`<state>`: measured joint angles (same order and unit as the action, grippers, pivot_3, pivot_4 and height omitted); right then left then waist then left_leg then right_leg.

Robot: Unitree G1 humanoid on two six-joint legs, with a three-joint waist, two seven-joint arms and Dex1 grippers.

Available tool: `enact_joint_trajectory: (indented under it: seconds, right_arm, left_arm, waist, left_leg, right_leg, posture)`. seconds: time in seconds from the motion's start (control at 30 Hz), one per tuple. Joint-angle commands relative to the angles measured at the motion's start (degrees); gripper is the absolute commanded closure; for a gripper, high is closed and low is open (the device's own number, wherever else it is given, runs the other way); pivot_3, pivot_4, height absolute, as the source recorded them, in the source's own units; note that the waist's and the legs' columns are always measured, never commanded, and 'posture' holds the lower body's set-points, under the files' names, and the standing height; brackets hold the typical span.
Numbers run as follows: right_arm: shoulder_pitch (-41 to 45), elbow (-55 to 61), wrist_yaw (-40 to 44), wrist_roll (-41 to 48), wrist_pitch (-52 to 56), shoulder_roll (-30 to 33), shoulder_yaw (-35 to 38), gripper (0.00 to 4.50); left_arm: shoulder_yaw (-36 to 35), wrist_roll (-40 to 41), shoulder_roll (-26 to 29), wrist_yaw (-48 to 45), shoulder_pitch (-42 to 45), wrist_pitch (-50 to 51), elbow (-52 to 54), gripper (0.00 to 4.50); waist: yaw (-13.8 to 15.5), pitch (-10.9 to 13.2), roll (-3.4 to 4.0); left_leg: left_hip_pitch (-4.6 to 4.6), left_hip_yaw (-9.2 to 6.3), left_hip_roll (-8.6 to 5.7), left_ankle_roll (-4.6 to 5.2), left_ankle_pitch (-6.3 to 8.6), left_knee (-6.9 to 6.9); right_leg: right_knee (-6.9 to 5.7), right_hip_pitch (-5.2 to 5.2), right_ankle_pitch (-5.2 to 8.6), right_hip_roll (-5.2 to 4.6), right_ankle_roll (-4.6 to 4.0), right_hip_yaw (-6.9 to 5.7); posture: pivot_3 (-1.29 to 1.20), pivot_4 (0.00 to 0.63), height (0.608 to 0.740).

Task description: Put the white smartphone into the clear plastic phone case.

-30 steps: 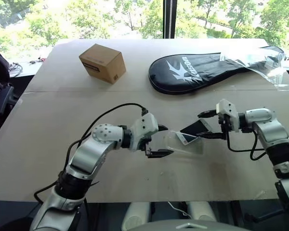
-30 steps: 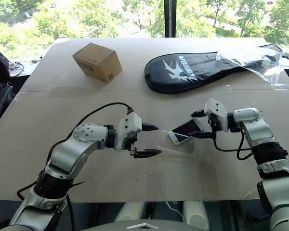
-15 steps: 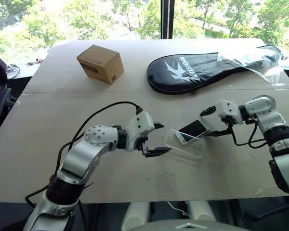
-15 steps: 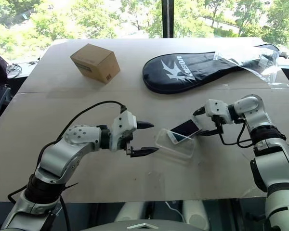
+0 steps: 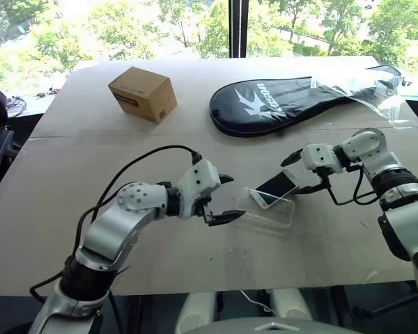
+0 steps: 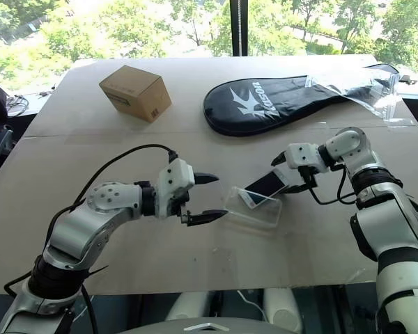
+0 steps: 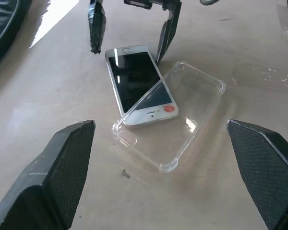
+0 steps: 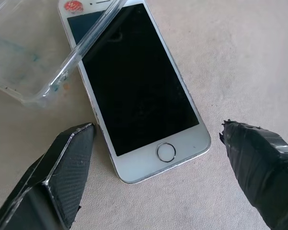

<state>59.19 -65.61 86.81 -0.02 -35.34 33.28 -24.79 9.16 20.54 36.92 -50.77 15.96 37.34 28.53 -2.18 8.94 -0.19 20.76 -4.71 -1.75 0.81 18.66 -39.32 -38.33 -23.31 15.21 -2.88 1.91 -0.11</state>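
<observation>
You've got both grippers, left [image 5: 226, 198] & right [image 5: 303, 172], wide open, holding nothing. White smartphone [image 7: 139, 84] lies partly under the clear plastic phone case [image 7: 182, 120] rim. Cardboard box [image 5: 142, 93] & black racket cover [image 5: 285, 103] sit well back.

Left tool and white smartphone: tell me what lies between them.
The clear plastic phone case lies between the left tool and the white smartphone, in the left eye view.

Smartphone [image 7: 138, 84]: white bezels, black screen, small red sticker at one end. Phone case [image 7: 180, 125]: clear, colourless. Table [image 5: 90, 160]: plain beige. Box [image 5: 143, 93]: brown cardboard, dark print (barcode on side). Racket cover [image 5: 292, 103]: black, white logo print. Wrapper [image 5: 373, 87]: clear, glossy. Gripper fingers [image 8: 62, 177]: black.
</observation>
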Motion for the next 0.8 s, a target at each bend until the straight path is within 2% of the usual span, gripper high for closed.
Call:
enact_joint_trajectory:
  seconds: [0.03, 0.1, 0.13, 0.17, 0.2, 0.23, 0.27, 0.3, 0.43, 0.47, 0.6, 0.7, 0.77, 0.8]
  right_arm:
    - [-0.82, -1.68, 5.69, -1.45, -0.87, -0.6, -3.61, 0.0]
    - [-0.68, -1.94, 5.69, -1.41, -0.4, -0.32, -4.51, 0.0]
    - [-0.71, -2.1, 5.69, -1.47, -0.09, 0.05, -5.16, 0.5]
    - [-0.78, -2.27, 5.69, -1.75, -0.08, 0.49, -5.85, 0.76]
    - [-0.85, -2.3, 5.69, -1.87, -0.06, 0.95, -6.63, 1.27]
    - [-0.97, -2.22, 5.69, -1.77, 0.05, 1.37, -7.34, 1.61]
    - [-1.16, -2.08, 5.69, -1.51, 0.07, 1.76, -7.9, 2.18]
    - [-1.47, -1.91, 5.69, -1.11, 0.02, 2.16, -8.3, 2.49]
    - [-2.32, -1.96, 5.69, 0.21, 0.4, 3.21, -7.3, 4.22]
    - [-2.7, -1.89, 5.69, 0.55, 0.48, 3.66, -6.9, 4.45]
    - [-4.66, -0.27, 5.69, 2.58, 1.3, 5.32, -6.2, 4.45]
    - [-4.17, 3.97, 5.69, 7.2, 8.79, 5.53, -5.89, 3.71]
    - [-3.68, 7.48, 5.69, 10.96, 12.94, 5.61, -5.97, 3.06]
    - [-3.48, 8.85, 5.69, 11.67, 12.86, 5.8, -6.24, 2.49]
  left_arm:
    - [-1.11, 0.7, 0.46, 0.58, 0.07, -0.35, 1.29, 0.02]
    - [-1.07, 0.69, 0.29, 0.81, 0.16, -0.55, 1.06, 0.02]
    - [-1.05, 0.67, 0.24, 0.87, 0.18, -0.71, 0.89, 0.0]
    - [-1.04, 0.63, 0.21, 0.9, 0.15, -0.91, 0.64, 0.0]
    - [-1.01, 0.56, 0.24, 0.88, 0.1, -1.15, 0.36, 0.0]
    - [-0.93, 0.42, 0.33, 0.84, 0.04, -1.38, 0.11, 0.0]
    - [-0.8, 0.29, 0.37, 0.86, -0.03, -1.54, -0.02, 0.0]
    - [-0.73, 0.27, 0.32, 0.91, -0.04, -1.63, -0.14, 0.0]
    - [-0.2, -0.23, 0.32, 0.87, -0.12, -2.27, -0.78, 0.0]
    - [-0.18, -0.08, 0.15, 0.91, -0.2, -2.32, -0.82, 0.0]
    - [0.17, -0.05, 0.16, 0.59, -0.57, -2.87, -1.08, 0.0]
    - [0.28, -0.59, 0.52, -0.26, -0.08, -4.06, -3.07, 0.0]
    - [0.08, -0.56, 0.67, -0.58, 0.16, -4.36, -3.65, 0.0]
    - [0.04, -0.61, 0.72, -0.75, 0.16, -4.55, -3.8, 0.0]
  waist:
    - [0.0, 0.0, 0.0]
    - [-0.01, -0.01, 0.0]
    - [0.0, -0.03, -0.03]
    - [-0.01, -0.07, -0.07]
    - [-0.07, -0.1, -0.07]
    - [-0.15, -0.12, -0.1]
    - [-0.18, -0.13, -0.12]
    - [-0.17, -0.13, -0.12]
    - [-0.18, -0.13, -0.12]
    - [-0.23, -0.13, -0.12]
    - [-0.07, -0.12, -0.12]
    - [0.07, -0.12, -0.12]
    - [-0.04, -0.07, -0.06]
    - [-0.07, -0.01, 0.04]
  left_leg:
    - [0.0, 0.0, 0.0, 0.0, 0.0, 0.0]
    - [0.0, 0.0, 0.0, 0.0, 0.0, 0.0]
    - [0.0, 0.0, 0.0, 0.0, 0.0, 0.0]
    - [-0.02, 0.0, 0.0, 0.0, 0.0, 0.0]
    - [-0.05, -0.01, 0.0, 0.0, 0.0, -0.01]
    - [-0.08, 0.02, 0.0, 0.0, 0.0, -0.03]
    - [-0.19, 0.03, 0.0, 0.0, 0.0, -0.04]
    - [-0.36, 0.04, 0.0, 0.0, 0.0, -0.05]
    - [-1.56, 0.0, 0.02, 0.01, 0.02, 0.14]
    - [-1.65, 0.01, 0.03, 0.02, 0.02, 0.17]
    - [-1.87, 0.07, 0.04, 0.02, 0.03, 0.23]
    - [-1.83, 0.07, 0.04, 0.02, 0.03, 0.27]
    - [-1.71, 0.07, 0.05, 0.02, 0.03, 0.29]
    - [-1.59, 0.06, 0.05, 0.01, 0.02, 0.29]
  right_leg:
    - [0.0, 0.0, 0.0, 0.0, 0.0, 0.0]
    - [0.0, 0.0, 0.0, 0.0, 0.0, 0.0]
    - [0.0, 0.0, 0.0, 0.0, 0.0, 0.0]
    - [0.0, 0.01, 0.0, 0.0, 0.0, 0.0]
    - [0.0, 0.04, 0.0, 0.0, 0.0, 0.0]
    - [-0.02, 0.06, -0.01, 0.0, -0.01, 0.03]
    - [-0.03, 0.17, -0.01, 0.0, -0.01, 0.04]
    - [-0.04, 0.33, -0.03, 0.0, -0.04, 0.05]
    - [0.11, 1.62, -0.02, 0.05, -0.07, 0.04]
    - [0.12, 1.68, -0.02, 0.05, -0.07, 0.05]
    - [0.12, 1.84, -0.01, 0.07, -0.08, 0.13]
    - [0.17, 1.81, -0.02, 0.05, -0.07, 0.14]
    - [0.24, 1.7, -0.02, 0.03, -0.07, 0.15]
    - [0.23, 1.59, -0.02, 0.03, -0.07, 0.14]
  posture:
    - [0.0, 0.15, 0.74]
    - [0.0, 0.15, 0.74]
    - [0.0, 0.15, 0.74]
    - [0.0, 0.15, 0.74]
    - [0.0, 0.15, 0.74]
    - [0.0, 0.15, 0.74]
    - [0.0, 0.15, 0.74]
    - [0.0, 0.15, 0.74]
    - [0.0, 0.15, 0.74]
    - [0.0, 0.15, 0.74]
    - [0.0, 0.15, 0.74]
    - [0.0, 0.15, 0.74]
    - [0.0, 0.15, 0.74]
    - [0.0, 0.15, 0.74]
